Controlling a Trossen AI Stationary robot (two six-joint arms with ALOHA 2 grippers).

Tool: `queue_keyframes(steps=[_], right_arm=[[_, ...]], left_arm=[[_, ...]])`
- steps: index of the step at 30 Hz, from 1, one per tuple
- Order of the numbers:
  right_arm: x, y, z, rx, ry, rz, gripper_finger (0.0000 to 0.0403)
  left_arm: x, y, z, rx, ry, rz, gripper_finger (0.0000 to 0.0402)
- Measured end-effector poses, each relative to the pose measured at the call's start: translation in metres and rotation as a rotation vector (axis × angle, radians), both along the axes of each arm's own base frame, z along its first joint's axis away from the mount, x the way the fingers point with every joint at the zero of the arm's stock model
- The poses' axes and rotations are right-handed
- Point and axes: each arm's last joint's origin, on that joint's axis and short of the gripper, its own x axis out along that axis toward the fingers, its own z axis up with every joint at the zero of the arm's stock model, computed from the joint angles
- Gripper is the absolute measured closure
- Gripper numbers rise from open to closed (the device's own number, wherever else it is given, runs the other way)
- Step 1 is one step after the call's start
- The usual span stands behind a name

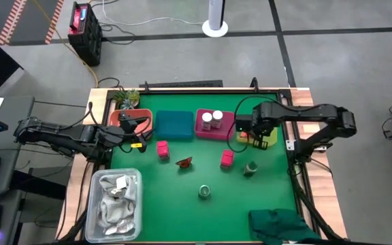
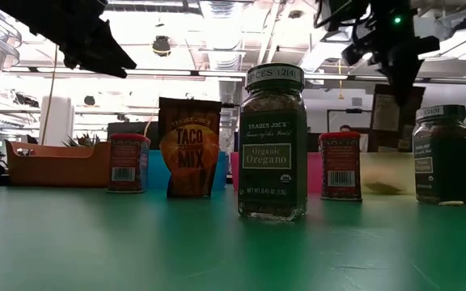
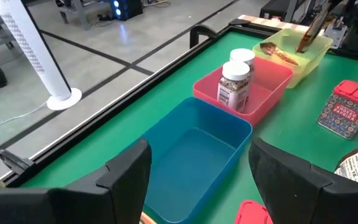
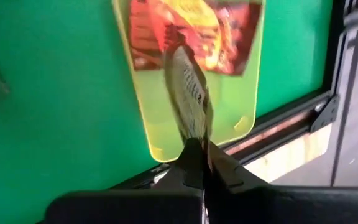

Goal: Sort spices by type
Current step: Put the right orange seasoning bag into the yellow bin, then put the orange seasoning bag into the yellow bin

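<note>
While the left pincer [image 3: 197,180] hangs apart above the orange bin, the right pincer [image 4: 201,146] is clamped on a foil packet [image 4: 188,93] over the yellow bin [image 4: 166,134].

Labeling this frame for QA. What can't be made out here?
- Orange bin: contents hidden in the high view by the left tool hovering over it; the low view shows only its side wall.
- Yellow bin: the high view is blocked by the right tool, shut on a foil packet.
- That packet's print: edge-on in the right wrist view, unreadable.
- White wrappers in the clear tub: count unclear, crumpled together.
</note>
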Motion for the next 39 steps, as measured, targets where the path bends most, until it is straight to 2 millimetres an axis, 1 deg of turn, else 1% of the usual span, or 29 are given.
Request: queue_keyframes(steps=[2, 5, 7, 12, 17, 21, 27, 30, 33, 39], right_arm=[[-0.004, -0.004, -0.005, 0.014, 0.013, -0.036, 0.0384], [-0.01, -0.009, -0.014, 0.086, 0.038, -0.084, 0.0384], [-0.014, -0.011, -0.02, 0.113, 0.065, -0.086, 0.0384], [-0.019, -0.017, -0.034, 0.133, 0.126, -0.104, 0.0384], [-0.022, -0.019, -0.039, 0.137, 0.14, -0.118, 0.0374], [-0.022, -0.019, -0.039, 0.138, 0.14, -0.111, 0.034], [-0.022, -0.019, -0.039, 0.137, 0.14, -0.112, 0.0262], [-0.021, -0.019, -0.035, 0.139, 0.143, -0.11, 0.0229], [-0.017, -0.02, -0.023, 0.125, 0.085, -0.097, 0.0208], [-0.007, -0.027, 0.004, -0.003, 0.017, 0.01, 0.0199]], left_arm=[[0.0, 0.0, 0.0, -0.001, -0.002, 0.001, 0.0146], [0.0, 0.0, 0.0, -0.005, -0.004, 0.002, 0.0146], [0.0, 0.0, 0.0, -0.005, -0.003, 0.003, 0.0146], [0.0, 0.0, 0.0, -0.005, -0.003, 0.002, 0.0146], [0.0, 0.0, 0.0, -0.005, -0.002, 0.002, 0.0146], [0.0, 0.0, 0.0, -0.005, -0.002, 0.002, 0.0146], [0.0, 0.0, 0.0, -0.005, 0.0, 0.003, 0.0146], [0.0, 0.0, 0.0, -0.005, 0.0, 0.003, 0.0146], [0.0, 0.0, 0.0, -0.005, -0.001, 0.003, 0.0146], [0.0, 0.0, 0.0, -0.005, -0.002, 0.003, 0.0146]])
